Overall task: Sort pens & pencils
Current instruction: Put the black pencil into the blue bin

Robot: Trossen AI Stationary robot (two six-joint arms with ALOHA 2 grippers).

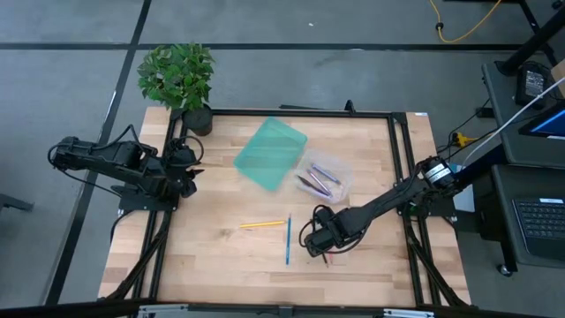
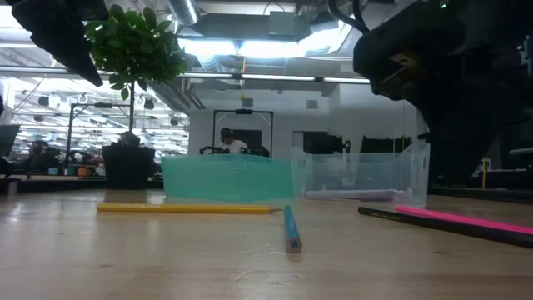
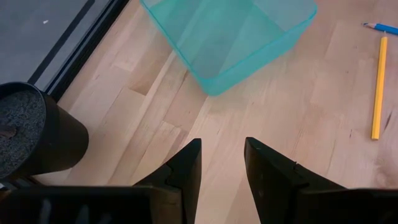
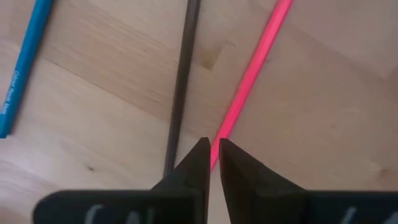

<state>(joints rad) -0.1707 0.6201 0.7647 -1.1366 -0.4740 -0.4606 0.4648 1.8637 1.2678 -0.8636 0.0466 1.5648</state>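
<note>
Right gripper (image 4: 213,155) low over the table, fingers nearly together astride the pink stick (image 4: 252,78), not clamped. Black stick (image 4: 181,81) just beside, blue (image 4: 23,65) farther off. Light, stiff, slick (likely to roll); best pinched mid-length. Left gripper (image 3: 222,163) parked, spread, empty.

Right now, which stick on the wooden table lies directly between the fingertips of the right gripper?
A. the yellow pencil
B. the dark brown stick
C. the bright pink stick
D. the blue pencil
C: in the right wrist view the bright pink stick runs into the narrow gap of the right gripper, with the dark brown stick just beside it.
</note>
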